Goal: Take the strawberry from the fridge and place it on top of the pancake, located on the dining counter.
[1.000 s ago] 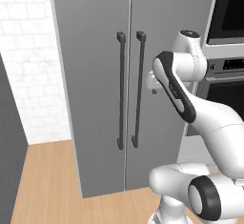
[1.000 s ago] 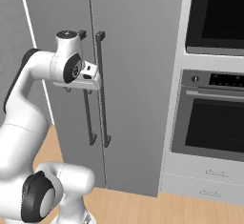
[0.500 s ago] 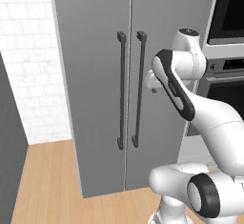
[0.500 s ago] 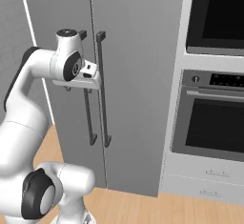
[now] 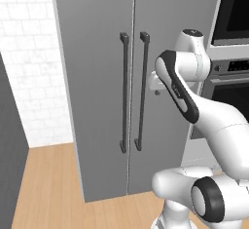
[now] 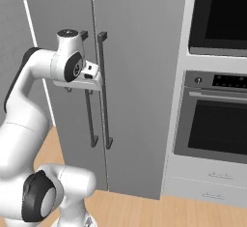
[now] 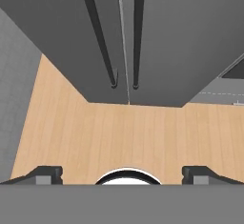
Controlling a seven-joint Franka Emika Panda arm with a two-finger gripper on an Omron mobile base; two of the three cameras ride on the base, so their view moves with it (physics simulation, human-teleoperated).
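Observation:
The fridge [image 5: 97, 52] is a tall grey cabinet, and both of its doors are shut. Two dark bar handles [image 5: 124, 91] run side by side down the middle seam. My gripper [image 5: 155, 87] hangs well back from the fridge, about in line with the door seam, at upper handle height, pointing down, and touches neither bar. From the other side the gripper [image 6: 79, 88] only looks next to the handles [image 6: 102, 91]. In the hand view the gripper [image 7: 123, 173] is open with nothing between its fingertips [image 7: 45, 173], and the handles' lower ends [image 7: 114, 82] lie ahead. The strawberry is hidden; the pancake and dining counter are out of view.
A black-glass wall oven [image 6: 219, 124] with drawers [image 6: 212, 182] below stands right of the fridge. A white brick wall [image 5: 29, 77] and a dark grey panel [image 5: 7, 150] are to the left. Wood floor [image 5: 48, 184] lies in front.

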